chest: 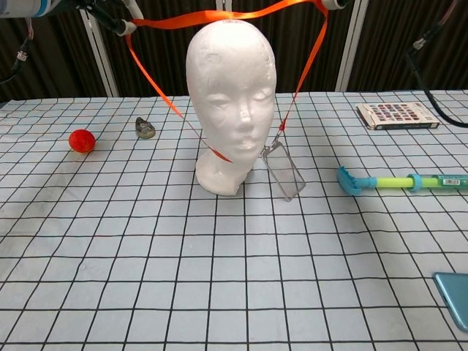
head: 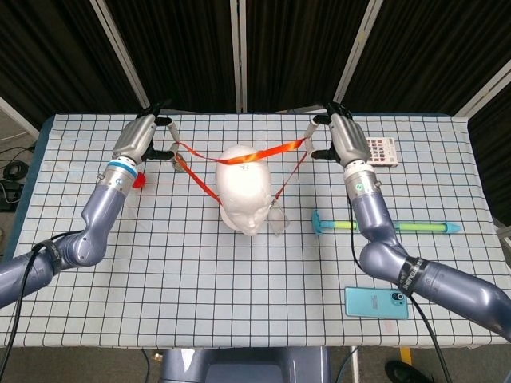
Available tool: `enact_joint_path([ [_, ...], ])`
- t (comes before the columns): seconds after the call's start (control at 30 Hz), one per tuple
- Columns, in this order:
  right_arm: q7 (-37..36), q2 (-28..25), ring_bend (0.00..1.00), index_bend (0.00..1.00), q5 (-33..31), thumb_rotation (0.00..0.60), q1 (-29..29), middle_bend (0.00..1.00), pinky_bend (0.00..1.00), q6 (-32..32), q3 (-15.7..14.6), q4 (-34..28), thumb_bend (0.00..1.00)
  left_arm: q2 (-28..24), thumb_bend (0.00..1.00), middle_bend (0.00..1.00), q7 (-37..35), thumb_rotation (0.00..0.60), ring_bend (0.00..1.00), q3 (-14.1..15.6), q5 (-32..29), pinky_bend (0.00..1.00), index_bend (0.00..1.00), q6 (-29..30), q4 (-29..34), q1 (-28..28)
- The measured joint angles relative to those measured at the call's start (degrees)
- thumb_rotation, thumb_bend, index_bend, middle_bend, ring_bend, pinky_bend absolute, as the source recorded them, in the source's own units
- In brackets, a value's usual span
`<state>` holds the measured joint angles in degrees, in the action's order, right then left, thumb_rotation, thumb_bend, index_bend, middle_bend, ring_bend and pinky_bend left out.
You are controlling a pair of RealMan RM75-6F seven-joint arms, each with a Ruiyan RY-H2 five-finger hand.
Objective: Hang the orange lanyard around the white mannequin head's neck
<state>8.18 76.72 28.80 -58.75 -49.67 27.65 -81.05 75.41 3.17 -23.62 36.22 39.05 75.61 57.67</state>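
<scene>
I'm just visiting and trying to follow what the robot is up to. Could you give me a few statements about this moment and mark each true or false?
1. Both hands hold the orange lanyard, the left hand on one side and the right hand on the other. True.
2. The strap already rests around the neck of the white mannequin head. False: its top run stretches over the crown.
3. The clear badge holder hangs beside the head's neck. True.
4. A red ball lies on the table. True.
5. The teal phone lies behind the head. False: it lies near the front edge.
</scene>
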Motion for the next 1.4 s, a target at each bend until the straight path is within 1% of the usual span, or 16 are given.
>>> enact_joint_path([
  [0.03,-0.05,1.09,0.0,0.19,-0.03,0.6,-0.44,0.03,0.0,0.69,-0.32,2.04,0.17,0.45,0.0,0.0,-0.4,0.6,0.0,0.2,0.01,0.0,0.0,-1.09,-1.26,0.22],
  [0.07,-0.09,1.88,0.0,0.12,0.05,0.6,-0.73,0.01,0.0,1.23,-0.61,3.5,0.11,0.94,0.0,0.0,-0.98,0.6,0.0,0.45,-0.01,0.0,0.0,-2.63,-2.81,0.48],
  [0.13,-0.09,3.56,0.0,0.06,0.41,0.6,-1.33,0.0,0.0,2.39,-1.37,6.55,0.03,1.61,0.0,0.0,-1.86,0.6,0.0,0.85,-0.03,0.0,0.0,-4.92,-4.82,0.89],
  [0.2,0.03,4.8,0.0,0.04,0.93,0.6,-1.73,0.0,0.0,2.97,-2.04,8.74,0.0,2.27,0.0,0.0,-2.67,0.6,0.0,1.39,0.15,0.0,0.0,-6.98,-6.88,1.35],
  [0.37,1.88,7.85,0.0,0.04,2.03,0.6,-2.59,0.0,0.0,2.68,-3.72,13.48,0.0,2.71,0.0,0.0,-4.39,0.6,0.0,2.53,2.1,0.0,0.0,-10.53,-9.71,2.06],
  [0.53,3.26,8.08,0.0,0.06,2.83,0.6,-2.39,0.0,0.0,1.74,-4.26,13.75,0.02,2.48,0.0,0.0,-5.47,0.6,0.0,2.76,4.78,0.0,0.0,-9.34,-9.48,1.52],
  [0.6,3.56,7.2,0.0,0.07,3.53,0.6,-1.78,0.0,0.0,1.05,-4.49,12.71,0.1,2.09,0.0,0.0,-5.83,0.6,0.0,2.79,6.3,0.0,0.0,-7.66,-8.74,0.83],
  [0.67,3.67,5.61,0.0,0.08,4.68,0.6,-0.56,0.0,0.0,-0.1,-4.9,10.82,0.31,1.21,0.0,0.0,-5.61,0.6,0.0,3.11,8.01,0.0,0.0,-5.09,-7.55,-0.24],
  [0.77,3.54,2.75,0.0,0.1,6.31,0.6,1.69,0.0,0.0,-1.51,-5.53,6.81,0.57,-0.47,0.0,0.0,-4.76,0.6,0.0,3.84,10.38,0.0,0.0,-0.49,-4.39,-2.23],
  [0.83,3.41,0.6,0.0,0.1,7.18,0.6,3.35,0.0,0.0,-2.34,-5.99,3.97,0.67,-1.77,0.0,0.0,-3.81,0.6,0.0,4.48,11.72,0.0,0.0,2.61,-2.06,-3.73],
  [0.93,3.42,-2.9,0.0,0.11,8.79,0.6,6.04,0.0,0.0,-3.61,-7.1,-0.07,0.76,-3.69,0.0,0.0,-2.15,0.6,0.0,5.44,13.0,0.0,0.0,6.8,1.4,-5.94],
  [1.0,3.25,-5.3,0.0,0.12,10.6,0.6,8.16,0.0,0.0,-4.27,-8.23,-2.77,0.81,-5.25,0.0,0.0,-0.37,0.6,0.0,6.35,13.85,0.0,0.0,10.8,4.5,-8.03],
  [1.07,2.59,-7.56,0.0,0.13,13.78,0.6,10.43,0.0,0.0,-4.68,-9.82,-5.36,0.89,-6.64,0.0,0.0,1.97,0.6,0.0,7.55,14.84,0.0,0.0,15.85,7.89,-10.54],
  [1.17,0.93,-9.83,0.0,0.13,19.53,0.6,13.15,0.0,0.0,-5.18,-11.9,-7.78,0.98,-8.42,0.0,0.0,5.8,0.6,0.0,9.4,16.21,0.0,0.0,23.71,13.42,-14.46],
  [1.27,-1.55,-11.18,0.0,0.13,25.44,0.6,15.47,0.0,0.0,-5.48,-13.91,-9.27,1.0,-9.95,0.0,0.0,9.77,0.6,0.0,11.5,17.51,0.0,0.0,30.45,18.68,-18.61],
  [1.4,-7.43,-12.21,0.0,0.13,33.57,0.6,17.8,0.01,0.0,-4.55,-16.62,-10.49,1.0,-10.93,0.0,0.0,14.73,0.6,0.0,14.3,19.44,0.0,0.0,38.31,23.15,-23.52],
])
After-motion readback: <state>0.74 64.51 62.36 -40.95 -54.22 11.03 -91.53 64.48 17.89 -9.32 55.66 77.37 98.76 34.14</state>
